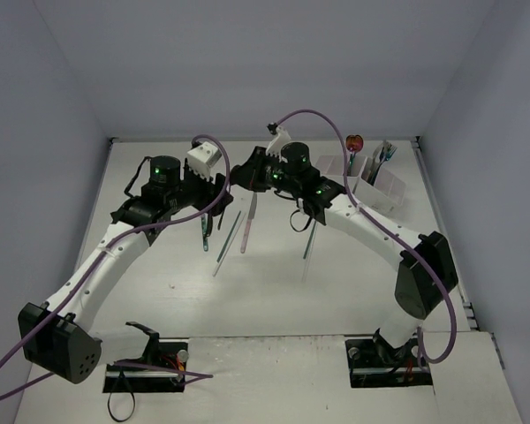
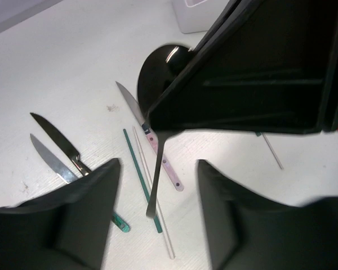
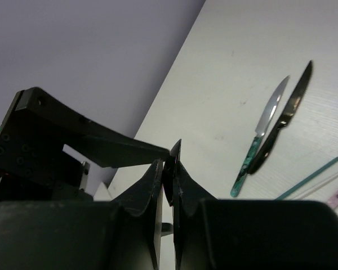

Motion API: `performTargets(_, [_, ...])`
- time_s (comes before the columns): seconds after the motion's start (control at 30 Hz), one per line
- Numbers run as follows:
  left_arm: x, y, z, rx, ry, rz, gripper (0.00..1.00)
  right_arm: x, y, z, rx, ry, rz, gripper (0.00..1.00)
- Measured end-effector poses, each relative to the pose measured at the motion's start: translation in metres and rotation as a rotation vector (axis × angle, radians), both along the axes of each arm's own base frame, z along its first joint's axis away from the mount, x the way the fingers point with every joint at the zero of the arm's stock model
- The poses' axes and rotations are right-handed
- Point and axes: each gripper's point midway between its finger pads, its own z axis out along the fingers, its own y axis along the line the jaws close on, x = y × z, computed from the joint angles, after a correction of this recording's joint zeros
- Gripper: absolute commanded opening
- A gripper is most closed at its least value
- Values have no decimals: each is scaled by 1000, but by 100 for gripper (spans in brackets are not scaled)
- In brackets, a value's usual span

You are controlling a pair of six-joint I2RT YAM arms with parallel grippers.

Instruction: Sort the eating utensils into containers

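Note:
My right gripper (image 3: 169, 166) is shut on the bowl of a black spoon (image 3: 176, 147), held above the table. In the left wrist view the spoon (image 2: 158, 169) hangs handle-down from the right gripper's black body (image 2: 259, 73). My left gripper (image 2: 158, 225) is open, its fingers (image 2: 84, 214) on either side below the spoon's handle tip, not touching it. On the table lie a black knife (image 2: 53, 135), a green-handled silver knife (image 2: 50, 163), a green stick (image 2: 141, 180), a pale stick (image 2: 158, 219) and a pink-handled knife (image 2: 166, 166). The white containers (image 1: 384, 190) stand at the back right.
Both grippers (image 1: 219, 190) (image 1: 245, 175) meet near the table's back centre. Loose utensils (image 1: 247, 225) lie below them, with two more (image 1: 309, 238) to the right. The containers hold a few utensils (image 1: 384, 155). A red object (image 1: 354, 142) sits in one of them. Grey walls close the table in.

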Motion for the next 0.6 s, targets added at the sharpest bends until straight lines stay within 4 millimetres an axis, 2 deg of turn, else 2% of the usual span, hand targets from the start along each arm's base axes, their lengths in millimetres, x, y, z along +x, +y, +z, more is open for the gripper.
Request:
performTargets(0.1, [2, 4, -2, 7, 7, 31, 71, 19, -19, -1, -11, -9, -46, 0])
performTargets(0.2, [7, 12, -7, 30, 24, 86, 74, 49, -57, 1, -24, -18, -125, 0])
performTargets(0.3, [15, 27, -16, 67, 53, 184, 75, 88, -118, 8, -49, -34, -244, 0])
performTargets(0.43, [27, 58, -24, 115, 91, 349, 76, 135, -217, 30, -73, -74, -431, 0])
performTargets(0.53, [32, 81, -28, 145, 107, 463, 78, 153, -282, 46, -97, -104, -551, 0])
performTargets(0.6, [34, 94, -29, 161, 110, 523, 78, 157, -309, 52, -122, -117, -595, 0])
